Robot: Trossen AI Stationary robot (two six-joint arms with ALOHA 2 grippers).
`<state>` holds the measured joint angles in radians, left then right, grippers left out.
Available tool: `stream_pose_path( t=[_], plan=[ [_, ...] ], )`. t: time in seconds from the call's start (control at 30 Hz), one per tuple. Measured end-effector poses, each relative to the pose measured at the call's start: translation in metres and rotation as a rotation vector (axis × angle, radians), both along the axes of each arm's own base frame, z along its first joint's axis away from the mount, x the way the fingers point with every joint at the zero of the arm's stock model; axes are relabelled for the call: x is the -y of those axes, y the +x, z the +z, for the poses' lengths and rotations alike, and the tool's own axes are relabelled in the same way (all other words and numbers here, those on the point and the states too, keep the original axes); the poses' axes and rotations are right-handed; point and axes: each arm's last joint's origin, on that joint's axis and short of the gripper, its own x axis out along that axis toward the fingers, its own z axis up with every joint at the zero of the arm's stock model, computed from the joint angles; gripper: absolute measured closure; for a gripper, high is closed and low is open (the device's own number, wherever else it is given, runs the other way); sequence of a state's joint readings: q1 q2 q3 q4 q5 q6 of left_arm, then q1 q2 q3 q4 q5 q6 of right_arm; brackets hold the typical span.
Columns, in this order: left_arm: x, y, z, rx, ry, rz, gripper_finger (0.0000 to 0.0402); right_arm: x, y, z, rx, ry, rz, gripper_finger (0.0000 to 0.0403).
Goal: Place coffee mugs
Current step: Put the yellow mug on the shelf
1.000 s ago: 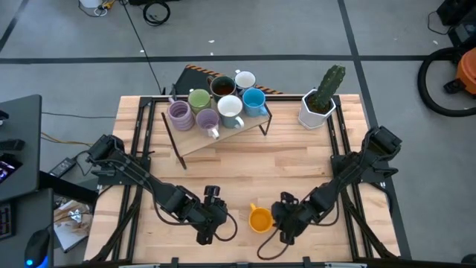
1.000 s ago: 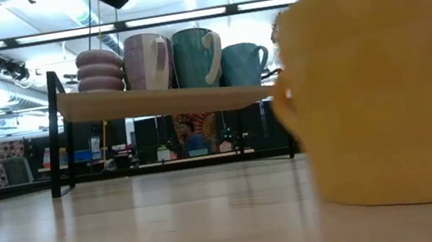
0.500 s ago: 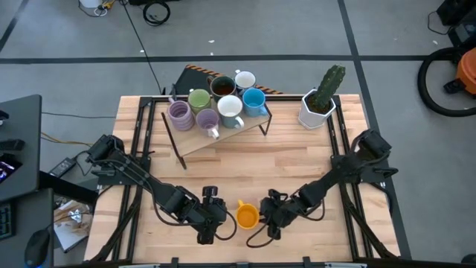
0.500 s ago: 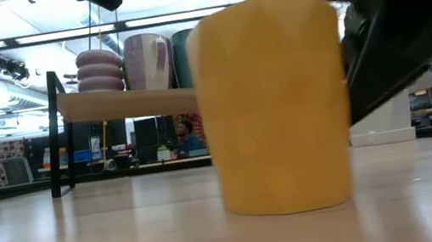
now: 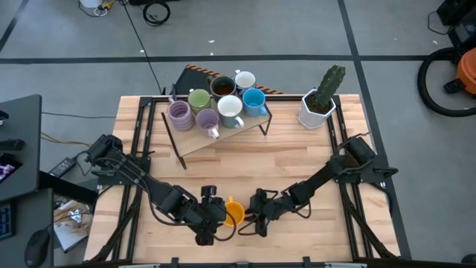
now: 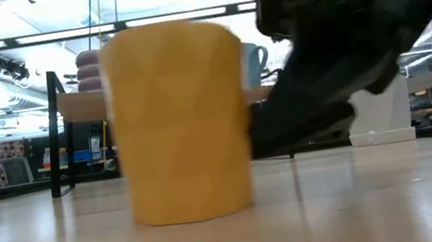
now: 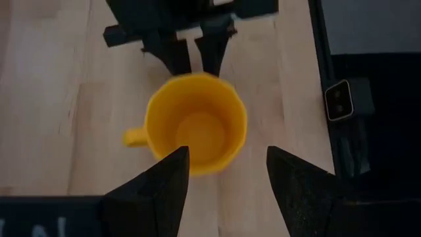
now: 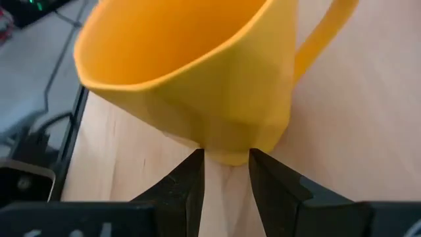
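The orange mug (image 5: 233,212) has slid across the table (image 5: 297,171) from the right gripper's (image 5: 248,220) side to just ahead of the spread left gripper (image 7: 223,172); the right fingers (image 8: 191,178), narrowly parted, seemingly press its wall

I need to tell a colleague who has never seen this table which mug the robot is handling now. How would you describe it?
Start from the wooden table: a raised shelf at its far side carries seven mugs. The one you want is not there; it stands alone near the front edge, between the left gripper and the right gripper. It is the orange mug, the only one of that colour.
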<state>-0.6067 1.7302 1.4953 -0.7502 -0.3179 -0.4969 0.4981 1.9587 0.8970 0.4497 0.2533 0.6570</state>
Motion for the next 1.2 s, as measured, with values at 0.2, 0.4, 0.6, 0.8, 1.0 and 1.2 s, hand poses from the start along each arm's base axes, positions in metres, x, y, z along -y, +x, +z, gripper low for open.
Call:
stream_pose_path(
  t=[0.2,0.4,0.6,0.8,1.0,1.2],
  plan=[
    [-0.003,0.004,0.001,0.0,-0.07,0.053,0.0192,0.015,0.015,-0.001,0.06,-0.027,-0.013,0.0277],
    [-0.004,0.013,-0.004,-0.033,-0.178,0.055,0.0192,0.021,0.013,0.01,0.002,-0.055,0.094,0.0277],
    [0.002,0.024,-0.02,-0.073,-0.231,0.029,0.0192,0.029,-0.008,0.031,-0.146,-0.203,0.052,0.0277],
    [0.003,0.032,-0.034,-0.063,-0.165,0.068,0.0192,0.034,-0.035,0.051,-0.253,-0.368,-0.04,0.0277],
    [-0.001,0.044,-0.041,-0.019,-0.189,0.151,0.0192,0.039,-0.064,0.069,-0.346,-0.463,-0.125,0.0277],
    [-0.006,0.047,-0.056,-0.066,-0.174,0.259,0.0192,0.044,-0.085,0.083,-0.326,-0.523,-0.196,0.0277]
  ],
)
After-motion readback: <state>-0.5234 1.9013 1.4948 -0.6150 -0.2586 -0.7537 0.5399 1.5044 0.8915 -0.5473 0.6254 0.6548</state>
